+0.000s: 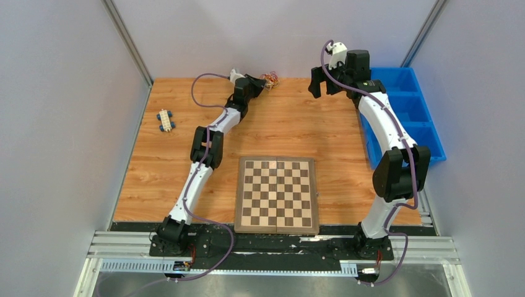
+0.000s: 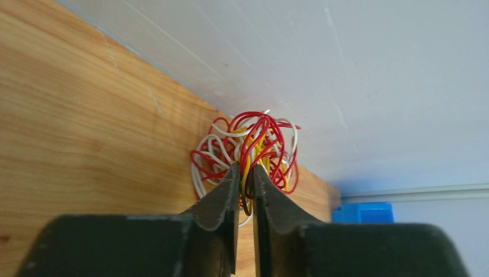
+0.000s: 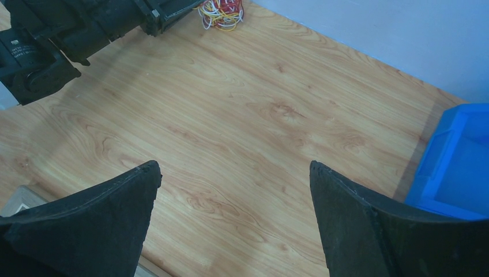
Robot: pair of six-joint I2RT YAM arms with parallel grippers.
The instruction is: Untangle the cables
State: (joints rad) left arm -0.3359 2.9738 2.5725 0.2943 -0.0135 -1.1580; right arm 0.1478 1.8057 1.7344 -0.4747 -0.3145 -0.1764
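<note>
The cables (image 1: 270,79) are a small tangle of thin red, white and yellow wires at the table's far edge, against the back wall. In the left wrist view the cables (image 2: 262,135) sit right at my left gripper (image 2: 246,168), whose jaws are drawn almost together, pinching a few red and yellow strands. From above, the left gripper (image 1: 262,83) reaches into the tangle's left side. My right gripper (image 1: 321,85) hangs above the far right of the table, wide open and holding nothing (image 3: 235,166). Its wrist view shows the cables (image 3: 221,12) far off at the top.
An open chessboard (image 1: 277,193) lies at the near middle. A blue compartment bin (image 1: 408,111) stands along the right edge. A small blue and white connector piece (image 1: 165,120) lies at the left. The back wall runs just behind the tangle.
</note>
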